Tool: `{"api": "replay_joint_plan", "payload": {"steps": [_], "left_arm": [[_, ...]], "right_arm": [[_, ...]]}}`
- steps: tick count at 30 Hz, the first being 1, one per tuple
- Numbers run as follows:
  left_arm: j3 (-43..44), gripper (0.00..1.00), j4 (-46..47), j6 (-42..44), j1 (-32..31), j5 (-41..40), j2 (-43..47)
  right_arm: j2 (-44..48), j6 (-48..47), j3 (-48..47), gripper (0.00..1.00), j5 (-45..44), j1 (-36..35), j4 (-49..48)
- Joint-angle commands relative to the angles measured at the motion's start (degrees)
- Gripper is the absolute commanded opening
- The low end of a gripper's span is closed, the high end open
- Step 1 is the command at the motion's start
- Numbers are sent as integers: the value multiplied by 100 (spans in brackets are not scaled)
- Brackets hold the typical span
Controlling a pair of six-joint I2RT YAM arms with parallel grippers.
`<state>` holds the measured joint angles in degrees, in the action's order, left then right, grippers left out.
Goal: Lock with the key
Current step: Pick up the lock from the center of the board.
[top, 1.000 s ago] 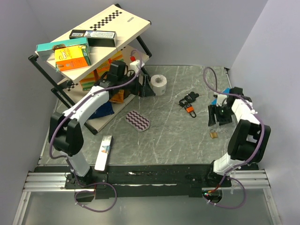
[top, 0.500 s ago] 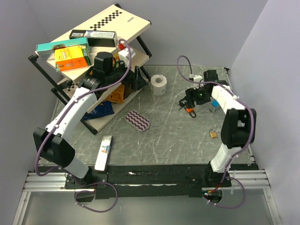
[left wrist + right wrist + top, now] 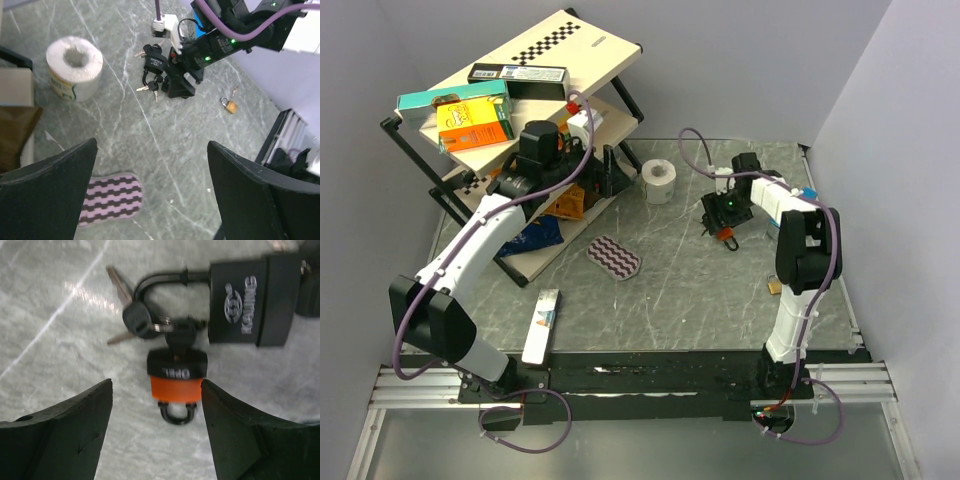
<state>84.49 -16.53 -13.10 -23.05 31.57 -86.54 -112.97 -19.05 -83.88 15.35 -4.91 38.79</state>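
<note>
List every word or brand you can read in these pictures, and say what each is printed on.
"OPEL": on the orange padlock, upside down and slightly blurred.
"KA...NG": on the black padlock, sideways; the middle letters are unclear.
Print on the orange box and the long black box: too small to read.

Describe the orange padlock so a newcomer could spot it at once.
On the grey marble table, right of the toilet roll, locks and keys lie bunched together. The orange padlock sits beside the bigger black padlock; it alone has an orange body with a black top.
</note>
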Motion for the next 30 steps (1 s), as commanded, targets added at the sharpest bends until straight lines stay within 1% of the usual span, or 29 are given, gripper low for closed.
{"api": "replay_joint_plan", "payload": {"steps": [1,6,7,9,11,18,21,23,29,30], "left_arm": [[-64,96,379,-596,64,-151,146],[-187,96,607,-729,90,-213,260],[-239,96,677,-659,99,-169,296],[-205,96,652,-396,99,172,278],[-178,96,590,-316,99,419,235],[-205,96,643,-412,99,455,164],[-135,96,590,-421,99,508,103],[-38,96,468,-413,99,534,24],[208,96,212,-342,99,605,-144],[235,96,203,-333,99,604,-161]], "right_arm": [[-199,94,-357,77,-304,-168,-126],[-305,24,-410,76,-516,-168,-64],[-305,24,-384,76,-542,-168,-64],[-296,-2,-296,76,-586,-168,-117],[-340,-29,-252,76,-647,-168,-143],[-428,-117,-252,75,-613,-168,-196],[-489,-117,-366,75,-551,-177,-109],[-647,-160,-628,74,-525,-177,41],[-788,-222,-823,64,-454,-186,428],[-806,-222,-849,58,-489,-195,472]]}}
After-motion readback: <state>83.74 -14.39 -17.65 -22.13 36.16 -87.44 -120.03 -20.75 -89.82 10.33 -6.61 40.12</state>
